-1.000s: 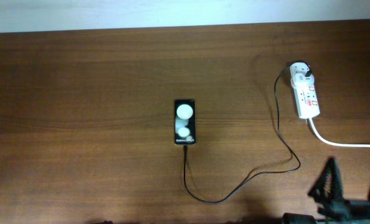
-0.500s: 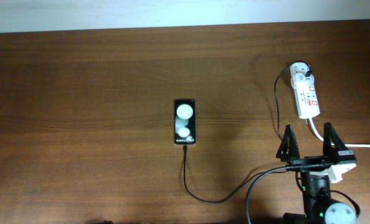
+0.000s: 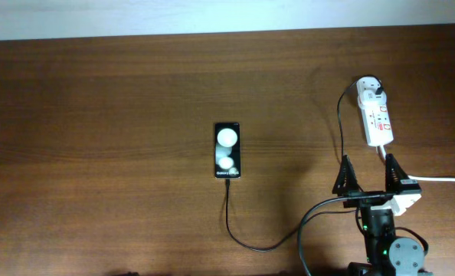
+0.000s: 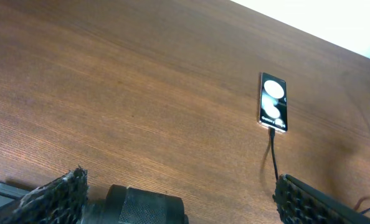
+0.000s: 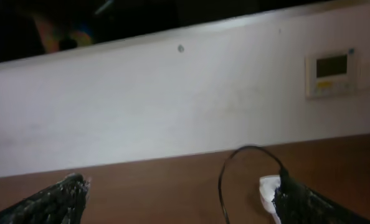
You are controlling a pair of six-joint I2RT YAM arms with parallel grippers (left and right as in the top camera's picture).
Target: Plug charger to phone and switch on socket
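Observation:
The black phone [image 3: 227, 151] lies flat mid-table, and it also shows in the left wrist view [image 4: 273, 102]. The charger cable [image 3: 247, 244] is plugged into the phone's near end. It loops right and up to its white adapter [image 3: 371, 87], which sits in the far end of the white socket strip [image 3: 378, 123]. My right gripper [image 3: 368, 175] is open and empty. It hovers just in front of the socket's near end, over the thick white cord. In the right wrist view the open right gripper [image 5: 182, 183] faces the white wall. My left gripper [image 4: 180, 179] is open, empty and far from the phone.
The thick white cord [image 3: 434, 179] runs from the socket off the right edge. A white wall [image 5: 172, 106] with a small wall panel [image 5: 332, 73] stands beyond the table's far edge. The wooden table [image 3: 97, 153] stretches left of the phone.
My right arm has come up from the bottom right corner toward the socket and now stands just in front of its near end. Phone, cable and socket have not moved.

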